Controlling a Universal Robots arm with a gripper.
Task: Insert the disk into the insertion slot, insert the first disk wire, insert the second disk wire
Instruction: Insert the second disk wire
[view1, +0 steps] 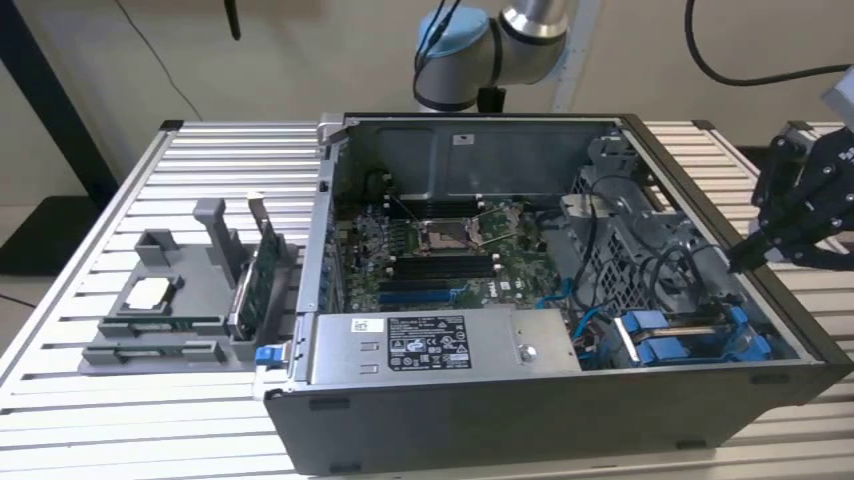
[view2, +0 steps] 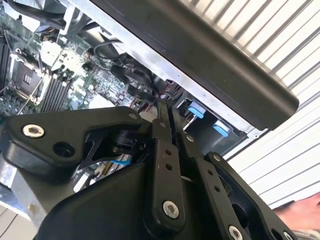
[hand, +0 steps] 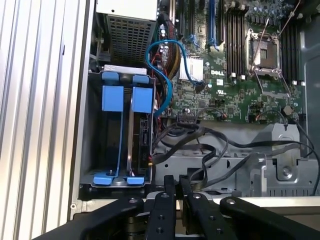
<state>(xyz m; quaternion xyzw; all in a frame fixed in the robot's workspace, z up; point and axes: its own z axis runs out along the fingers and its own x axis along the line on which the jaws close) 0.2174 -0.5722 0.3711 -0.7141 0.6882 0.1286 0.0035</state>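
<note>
Two blue frames (hand: 113, 98) stand side by side in the insertion slot (hand: 92, 131), so the disk (hand: 134, 135) looks seated btw its rails. Your hand (hand: 177, 183) hovers at the edge of the open case (view1: 534, 420) w/ fingers pinched nearly shut on something thin, near the loose black wires (hand: 210, 142) just beside the slot.

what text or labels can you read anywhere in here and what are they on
Black-and-white sticker on the grey power supply box: print too small to read.
White barcode label on the same box: too small to read.
White markings on the green motherboard: not reliably readable.
</note>
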